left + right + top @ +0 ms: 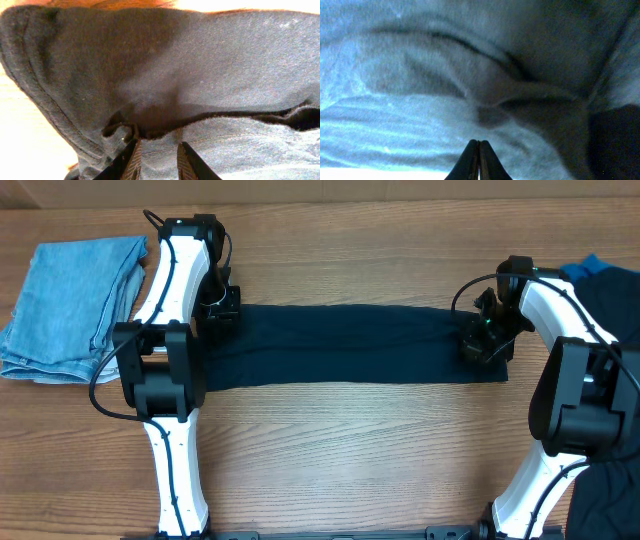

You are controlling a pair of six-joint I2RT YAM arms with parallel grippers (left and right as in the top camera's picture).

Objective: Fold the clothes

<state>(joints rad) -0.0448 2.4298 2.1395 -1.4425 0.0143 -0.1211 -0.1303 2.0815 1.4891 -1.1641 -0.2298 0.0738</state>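
The dark garment (350,345) lies stretched in a long band across the middle of the table (350,460), running from 9 to 3 o'clock. The left gripper (220,305) sits on its 9 o'clock end. In the wrist view, this gripper (159,146) has its jaws narrowly apart, holding nothing, just above the cloth. The right gripper (485,335) is at the 3 o'clock end. Close up, this gripper (479,143) is clenched, with puckered fabric at its tips. A light blue cloth (70,305) lies at the table's 10 o'clock.
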